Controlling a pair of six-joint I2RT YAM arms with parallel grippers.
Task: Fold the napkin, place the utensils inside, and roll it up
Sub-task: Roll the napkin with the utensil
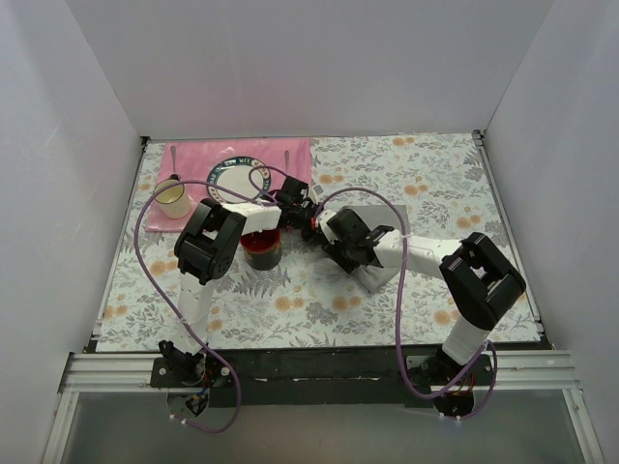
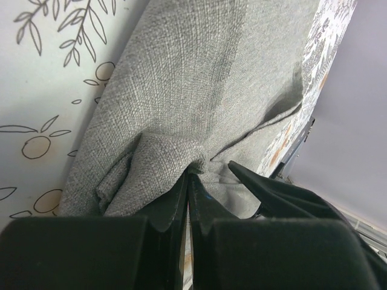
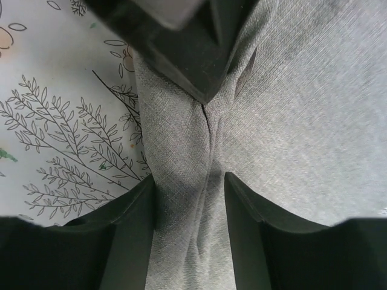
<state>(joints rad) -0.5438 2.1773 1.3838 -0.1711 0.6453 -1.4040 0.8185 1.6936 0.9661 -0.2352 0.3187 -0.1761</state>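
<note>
The grey napkin (image 2: 199, 78) lies bunched on the flowered tablecloth; in the top view only a pale part of it (image 1: 379, 275) shows under the right arm. My left gripper (image 2: 189, 175) is shut, pinching a raised fold of the napkin near the table's middle (image 1: 298, 205). My right gripper (image 3: 190, 181) stands open just below that pinch (image 1: 319, 225), its fingers straddling a ridge of the napkin (image 3: 181, 199). A slim utensil (image 1: 174, 164) lies on the pink placemat by the mug, and another thin one (image 1: 288, 155) lies right of the plate.
A pink placemat (image 1: 193, 159) at the back left carries a round plate (image 1: 235, 181). A cream mug (image 1: 174, 200) stands at its left edge. A dark red bowl (image 1: 261, 249) sits beside the left arm. Purple cables loop over both arms.
</note>
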